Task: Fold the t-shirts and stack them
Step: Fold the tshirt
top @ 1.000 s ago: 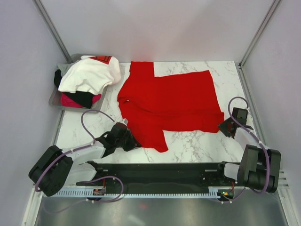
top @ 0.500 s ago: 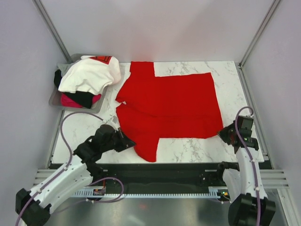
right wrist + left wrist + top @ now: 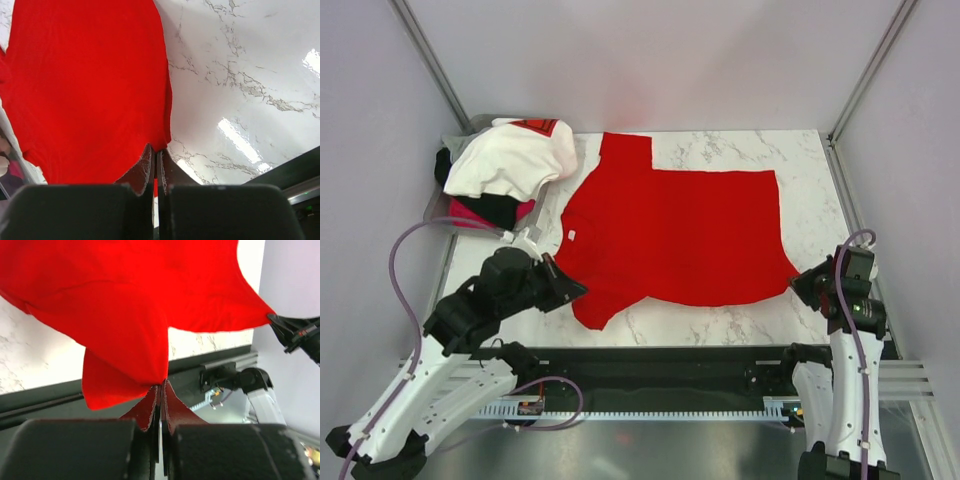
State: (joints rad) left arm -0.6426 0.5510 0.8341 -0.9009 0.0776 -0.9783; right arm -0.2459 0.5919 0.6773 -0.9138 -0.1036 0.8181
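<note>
The red shirt [image 3: 670,235] lay spread across the middle of the tabletop [image 3: 740,322], its long axis running 9 to 3 o'clock: collar toward 9 (a small white tag [image 3: 573,236] showed there), hem toward 3, 1 sleeve pointing to 12. The left pincer [image 3: 578,292] was clamped on cloth by the near sleeve at 7 o'clock. The right pincer [image 3: 800,286] was clamped on the near hem corner at 4. Both bites looked thin, so a hard or uneven pull could slip a corner free or skew the shirt. The near sleeve hung loose by the 6 o'clock edge and might catch the rail [image 3: 660,365].
</note>
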